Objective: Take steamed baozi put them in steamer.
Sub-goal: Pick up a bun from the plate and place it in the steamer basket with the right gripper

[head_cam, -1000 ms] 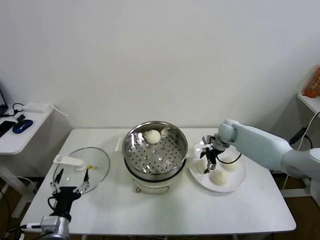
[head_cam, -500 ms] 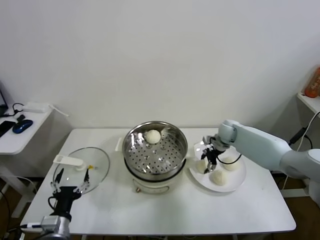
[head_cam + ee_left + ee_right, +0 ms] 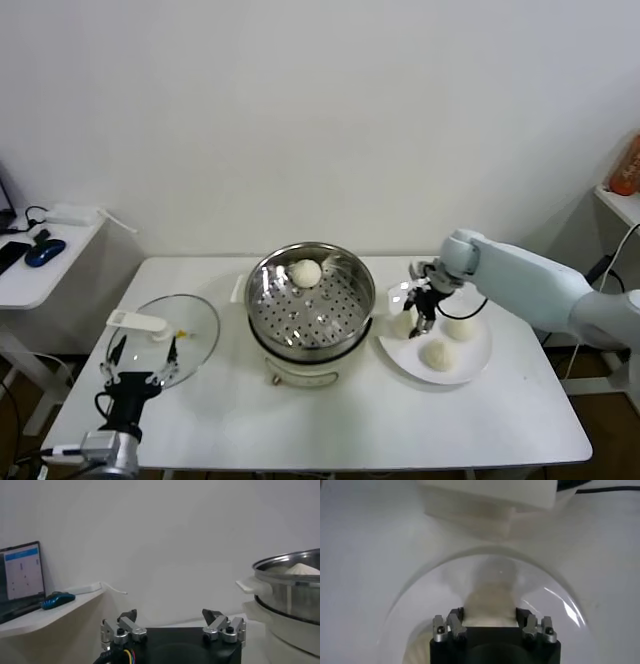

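The steamer [image 3: 310,300] stands mid-table with one baozi [image 3: 305,272] on its perforated tray. To its right a white plate [image 3: 470,370] holds two loose baozi [image 3: 460,328] [image 3: 436,354]. My right gripper [image 3: 421,312] is over the plate's near-steamer side, shut on a third baozi [image 3: 404,322]. In the right wrist view this baozi [image 3: 490,600] fills the gap between the fingers of the right gripper [image 3: 489,616], just above the plate rim [image 3: 420,580]. My left gripper [image 3: 140,365] is parked open at the front left; it shows open and empty in the left wrist view [image 3: 171,617].
A round glass lid [image 3: 190,345] with a white handle [image 3: 138,321] lies at the table's left, under the left gripper. A side shelf [image 3: 40,270] with a mouse stands farther left. The steamer's rim [image 3: 295,567] rises beside the left gripper.
My right gripper has risen slightly with the baozi in it, lifting it almost straight up from the plate. The left arm has not moved.
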### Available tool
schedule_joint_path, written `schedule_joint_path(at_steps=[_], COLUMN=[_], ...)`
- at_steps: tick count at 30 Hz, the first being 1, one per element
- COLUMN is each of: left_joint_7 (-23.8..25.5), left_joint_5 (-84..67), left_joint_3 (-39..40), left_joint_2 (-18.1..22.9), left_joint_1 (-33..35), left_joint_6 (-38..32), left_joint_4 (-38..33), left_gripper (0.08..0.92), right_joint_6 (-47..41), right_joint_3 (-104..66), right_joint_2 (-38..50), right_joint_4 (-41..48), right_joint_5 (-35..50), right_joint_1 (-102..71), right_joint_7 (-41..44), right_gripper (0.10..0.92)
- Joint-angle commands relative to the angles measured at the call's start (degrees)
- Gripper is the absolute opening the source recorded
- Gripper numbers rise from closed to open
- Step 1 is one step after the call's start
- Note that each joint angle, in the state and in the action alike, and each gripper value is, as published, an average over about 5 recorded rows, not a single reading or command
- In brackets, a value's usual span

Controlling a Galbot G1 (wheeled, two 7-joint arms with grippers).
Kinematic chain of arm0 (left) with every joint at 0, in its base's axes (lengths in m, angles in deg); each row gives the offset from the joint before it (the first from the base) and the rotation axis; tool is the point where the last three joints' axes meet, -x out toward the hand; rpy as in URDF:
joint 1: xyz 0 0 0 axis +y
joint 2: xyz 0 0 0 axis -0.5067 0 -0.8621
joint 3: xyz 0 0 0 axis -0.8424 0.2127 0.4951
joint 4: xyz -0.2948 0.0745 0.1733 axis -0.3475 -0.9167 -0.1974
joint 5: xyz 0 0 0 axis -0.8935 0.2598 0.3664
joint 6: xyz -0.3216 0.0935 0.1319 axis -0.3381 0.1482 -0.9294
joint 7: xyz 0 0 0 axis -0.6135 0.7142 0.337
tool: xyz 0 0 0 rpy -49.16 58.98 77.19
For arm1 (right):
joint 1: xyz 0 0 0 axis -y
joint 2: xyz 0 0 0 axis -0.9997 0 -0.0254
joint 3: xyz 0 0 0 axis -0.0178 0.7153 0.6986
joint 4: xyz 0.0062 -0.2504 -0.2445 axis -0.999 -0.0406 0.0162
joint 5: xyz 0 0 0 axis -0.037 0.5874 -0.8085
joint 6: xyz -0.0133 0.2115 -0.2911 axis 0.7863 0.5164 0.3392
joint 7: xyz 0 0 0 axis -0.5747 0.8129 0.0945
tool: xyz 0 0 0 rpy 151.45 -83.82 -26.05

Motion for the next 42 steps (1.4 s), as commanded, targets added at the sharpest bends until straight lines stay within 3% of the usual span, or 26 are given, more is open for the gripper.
schedule_joint_path(at_steps=[1,14,22,31,42], left_joint_7=[0.0,0.2,0.4,0.4,0.5], left_joint_5=[0.0,0.1,0.2,0.1,0.0], left_joint_3=[0.0,0.8,1.1,1.0,1.0], left_joint_2=[0.0,0.4,0.6,0.5,0.9], left_joint_1=[-0.2,-1.1,-0.2,0.2,-0.4], left_joint_6=[0.3,0.6,0.2,0.1,0.4], left_joint_4=[-0.5,-1.0,-1.7,-2.5,-2.8], left_gripper=[0.823,0.823,0.823,0.823,0.823], right_joint_6=[-1.3,-3.6,-5.2,-6.0,-5.9], right_joint_3=[8.3,17.6,17.0,15.4,15.7], right_joint_2=[3.0,-0.1,-9.8,-22.7,-29.8], right_joint_4=[-7.1,-14.1,-13.6,-7.3,0.4], right_joint_5=[13.1,31.5,33.5,33.0,31.5], right_joint_1=[14.3,32.1,30.3,23.6,17.6], right_joint_7=[-0.7,-3.0,-4.6,-6.2,-5.8], right_gripper=[0.679,0.689,0.695,0.705,0.727])
